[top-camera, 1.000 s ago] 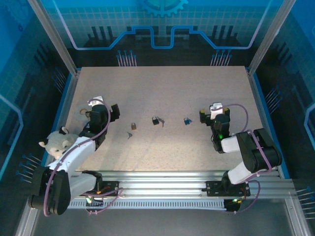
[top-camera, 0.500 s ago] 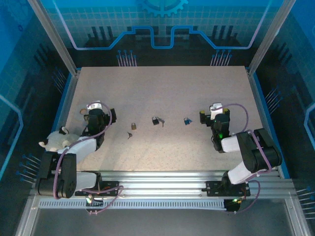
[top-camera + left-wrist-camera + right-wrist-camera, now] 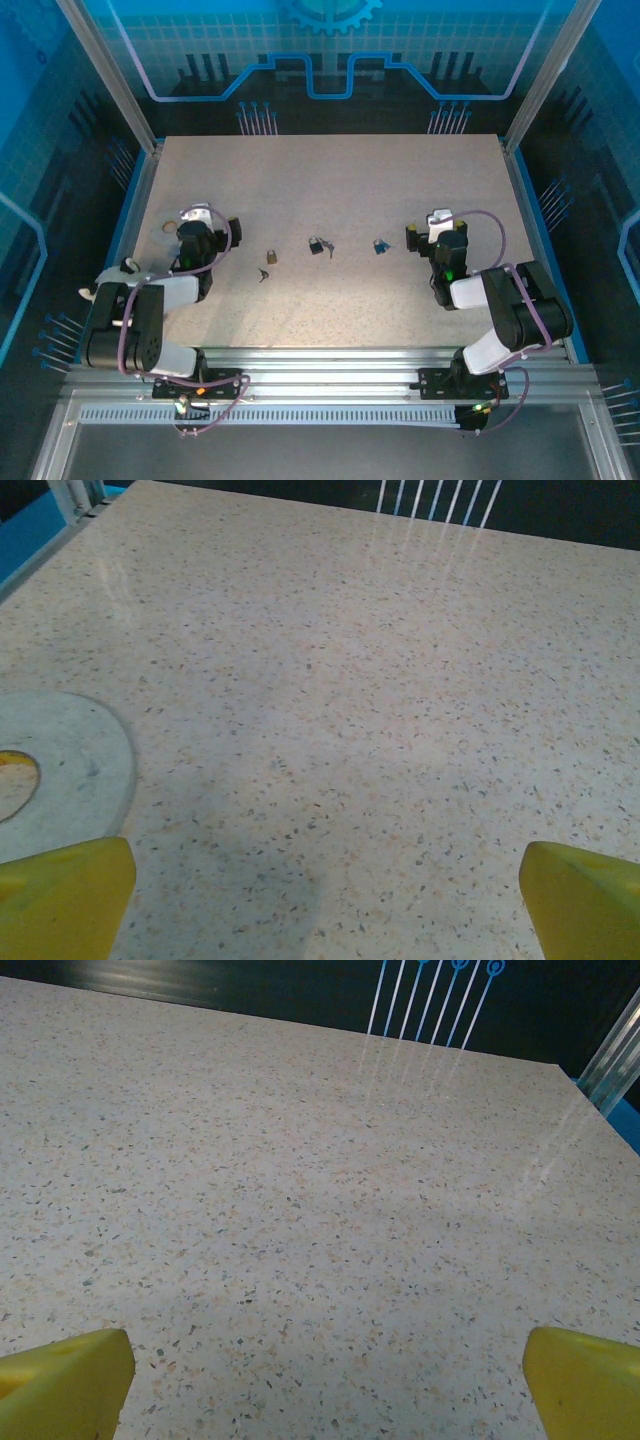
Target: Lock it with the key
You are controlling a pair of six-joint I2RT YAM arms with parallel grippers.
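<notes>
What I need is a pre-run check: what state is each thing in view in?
left tool: open, empty.
right tool: open, empty.
brass padlock: lying flat, untouched; shackle too small to tell.
loose key: lying apart from the brass padlock, in no lock.
black padlock: lying flat, keys at its side; shackle too small to tell.
blue padlock: lying flat, untouched; shackle too small to tell.

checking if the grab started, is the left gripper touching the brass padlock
Apart. The top view shows a strip of bare table between the open left gripper and the brass padlock.
</notes>
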